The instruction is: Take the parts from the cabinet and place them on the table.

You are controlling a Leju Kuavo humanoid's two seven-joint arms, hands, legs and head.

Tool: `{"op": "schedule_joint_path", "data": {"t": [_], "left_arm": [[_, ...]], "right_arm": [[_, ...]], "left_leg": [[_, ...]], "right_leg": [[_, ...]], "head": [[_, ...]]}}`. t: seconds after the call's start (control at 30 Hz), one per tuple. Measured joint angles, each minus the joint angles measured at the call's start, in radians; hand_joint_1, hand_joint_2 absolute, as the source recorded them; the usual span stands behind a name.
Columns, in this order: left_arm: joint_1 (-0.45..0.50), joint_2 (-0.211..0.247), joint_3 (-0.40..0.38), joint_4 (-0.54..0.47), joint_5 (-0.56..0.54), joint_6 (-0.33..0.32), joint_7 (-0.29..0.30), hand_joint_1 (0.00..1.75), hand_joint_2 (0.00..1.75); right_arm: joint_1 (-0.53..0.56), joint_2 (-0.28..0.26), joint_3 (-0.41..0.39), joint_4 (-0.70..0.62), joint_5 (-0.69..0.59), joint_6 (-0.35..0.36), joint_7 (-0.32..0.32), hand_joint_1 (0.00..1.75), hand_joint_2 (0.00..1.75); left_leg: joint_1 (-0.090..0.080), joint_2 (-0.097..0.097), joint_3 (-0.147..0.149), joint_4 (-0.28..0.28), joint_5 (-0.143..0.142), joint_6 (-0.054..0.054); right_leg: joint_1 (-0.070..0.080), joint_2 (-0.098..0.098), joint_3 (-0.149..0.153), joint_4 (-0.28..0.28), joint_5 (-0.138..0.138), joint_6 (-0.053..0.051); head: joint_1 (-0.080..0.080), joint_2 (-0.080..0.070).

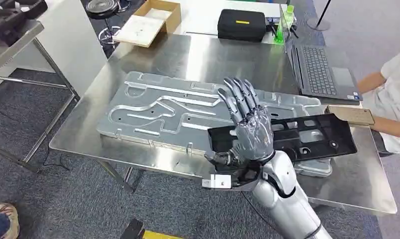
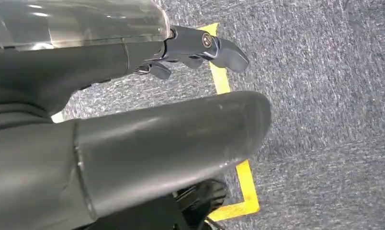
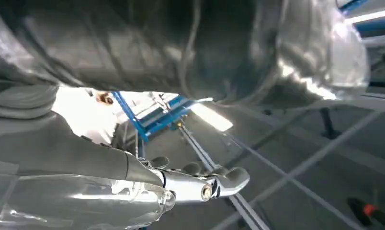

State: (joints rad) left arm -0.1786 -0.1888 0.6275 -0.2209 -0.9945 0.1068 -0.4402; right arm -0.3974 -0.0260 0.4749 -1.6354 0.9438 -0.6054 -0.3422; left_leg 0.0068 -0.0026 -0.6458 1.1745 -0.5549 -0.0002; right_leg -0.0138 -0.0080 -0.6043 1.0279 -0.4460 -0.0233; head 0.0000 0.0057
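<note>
Fingers spread and straight, my right hand (image 1: pixel 248 127) stands raised above the near edge of the steel table (image 1: pixel 138 59) with nothing in it, palm turned away from me, as I judge a hand looks once its load is let go. Just beyond it and partly under it lies the black plastic part (image 1: pixel 312 137), flat, long side running away to the right of my hand, resting across the right end of the big grey metal panel (image 1: pixel 158 107) that stretches off to the hand's left. I judge the black piece lies on top of the panel because that stamped plate already takes up most of the surface near me, so the only flat seat within reach is on it. Both parts lie on the table now, so this delivery looks done, and the open fingers leave me free to draw the arm back without snagging the plastic edge. In the left wrist view my left hand (image 2: pixel 200 48) hangs beside my body over grey carpet (image 2: pixel 324 96) and a yellow floor line (image 2: pixel 221 79), fingers open and extended and holding nothing. Farther off to the right of my raised hand sit a laptop (image 1: pixel 322 69) and a person's arm (image 1: pixel 382 99).
</note>
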Motion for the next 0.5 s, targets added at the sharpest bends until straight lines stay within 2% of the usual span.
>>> {"op": "schedule_joint_path", "data": {"t": [0.03,0.07,0.1,0.13,0.17,0.2,0.23,0.27,0.3,0.37,0.4,0.43,0.47,0.5], "left_arm": [[0.001,0.000,-0.001,0.000,-0.001,0.000,0.000,0.00,0.00],[0.002,0.000,-0.002,0.000,-0.001,-0.001,0.000,0.00,0.00],[0.004,0.000,-0.003,0.000,-0.001,-0.002,0.000,0.00,0.00],[0.004,0.000,-0.003,0.000,-0.001,-0.002,0.000,0.00,0.00],[0.004,-0.002,-0.003,0.000,-0.001,-0.002,0.000,0.00,0.00],[0.003,-0.002,-0.004,0.000,-0.001,-0.002,0.000,0.00,0.00],[0.002,-0.002,-0.004,0.000,-0.001,-0.001,0.000,0.00,0.00],[-0.002,-0.003,-0.004,0.000,-0.001,-0.001,0.001,0.00,0.00],[-0.003,-0.004,-0.005,0.000,-0.001,-0.001,0.001,0.00,0.00],[0.001,-0.005,-0.005,0.000,-0.001,-0.001,0.000,0.00,0.00],[0.003,-0.005,-0.005,0.000,-0.001,-0.001,0.000,0.00,0.00],[0.004,-0.008,-0.005,0.000,-0.001,-0.001,0.000,0.00,0.00],[0.002,-0.008,-0.005,0.000,0.000,-0.001,0.000,0.00,0.00],[0.000,-0.008,-0.005,0.000,0.000,-0.001,-0.001,0.00,0.00]], "right_arm": [[0.000,0.001,0.009,0.000,0.014,-0.008,0.000,0.00,0.00],[0.000,0.002,0.020,0.000,0.028,-0.013,0.002,0.00,0.00],[0.000,0.002,0.031,0.000,0.040,-0.019,0.006,0.00,0.00],[-0.002,0.003,0.041,-0.002,0.053,-0.027,0.017,0.00,0.00],[-0.006,0.005,0.055,-0.004,0.069,-0.034,0.032,0.00,0.00],[-0.014,0.006,0.070,-0.008,0.079,-0.039,0.045,0.00,0.00],[-0.023,0.006,0.081,-0.011,0.085,-0.042,0.056,0.00,0.00],[-0.029,0.006,0.088,-0.016,0.087,-0.042,0.063,0.00,0.00],[-0.033,0.006,0.090,-0.018,0.087,-0.042,0.069,0.00,0.00],[-0.041,0.006,0.095,-0.019,0.086,-0.042,0.070,0.00,0.00],[-0.044,0.006,0.098,-0.019,0.084,-0.043,0.071,0.00,0.00],[-0.046,0.006,0.099,-0.021,0.083,-0.043,0.072,0.00,0.00],[-0.049,0.006,0.099,-0.025,0.081,-0.045,0.074,0.00,0.00],[-0.051,0.004,0.099,-0.025,0.080,-0.046,0.077,0.00,0.00]], "left_leg": [[0.001,0.000,-0.037,0.077,-0.032,-0.003],[0.001,0.000,-0.066,0.135,-0.049,-0.005],[0.003,0.000,-0.073,0.145,-0.037,-0.006],[0.004,0.001,-0.058,0.110,-0.006,-0.006],[0.005,0.005,-0.023,0.036,0.039,-0.005],[0.005,0.020,0.019,-0.049,0.082,-0.004],[0.003,0.059,0.053,-0.125,0.099,0.001],[-0.009,0.067,0.059,-0.144,0.091,0.005],[-0.006,0.056,0.056,-0.141,0.095,0.014],[-0.009,0.037,0.052,-0.141,0.099,0.022],[-0.005,0.026,0.055,-0.150,0.106,0.032],[-0.002,0.020,0.055,-0.152,0.110,0.038],[0.000,0.013,0.053,-0.152,0.112,0.043],[0.000,0.006,0.052,-0.152,0.113,0.047]], "right_leg": [[0.002,-0.004,0.000,0.000,0.000,-0.001],[0.003,-0.008,-0.001,0.001,-0.001,-0.001],[0.004,-0.014,-0.001,0.001,-0.001,-0.002],[0.004,-0.019,-0.001,0.002,-0.002,-0.002],[0.004,-0.025,-0.001,0.004,-0.003,0.000],[0.004,-0.030,0.000,0.007,-0.006,0.002],[0.006,-0.034,0.000,0.011,-0.009,0.007],[0.014,-0.039,-0.002,0.017,-0.013,0.013],[0.014,-0.049,-0.002,0.015,-0.011,0.017],[0.013,-0.066,0.002,0.011,-0.010,0.026],[0.013,-0.071,0.002,0.014,-0.014,0.033],[0.006,-0.043,-0.003,0.031,-0.030,0.040],[0.006,-0.017,-0.026,0.079,-0.066,0.044],[0.006,-0.005,-0.057,0.149,-0.103,0.046]], "head": [[0.000,0.000],[0.000,0.000],[0.000,0.000],[0.000,0.000],[0.000,0.000],[0.000,0.000],[0.000,0.000],[-0.001,0.000],[0.002,0.000],[0.001,0.000],[0.001,0.000],[0.000,0.000],[0.001,0.000],[0.001,0.000]]}}
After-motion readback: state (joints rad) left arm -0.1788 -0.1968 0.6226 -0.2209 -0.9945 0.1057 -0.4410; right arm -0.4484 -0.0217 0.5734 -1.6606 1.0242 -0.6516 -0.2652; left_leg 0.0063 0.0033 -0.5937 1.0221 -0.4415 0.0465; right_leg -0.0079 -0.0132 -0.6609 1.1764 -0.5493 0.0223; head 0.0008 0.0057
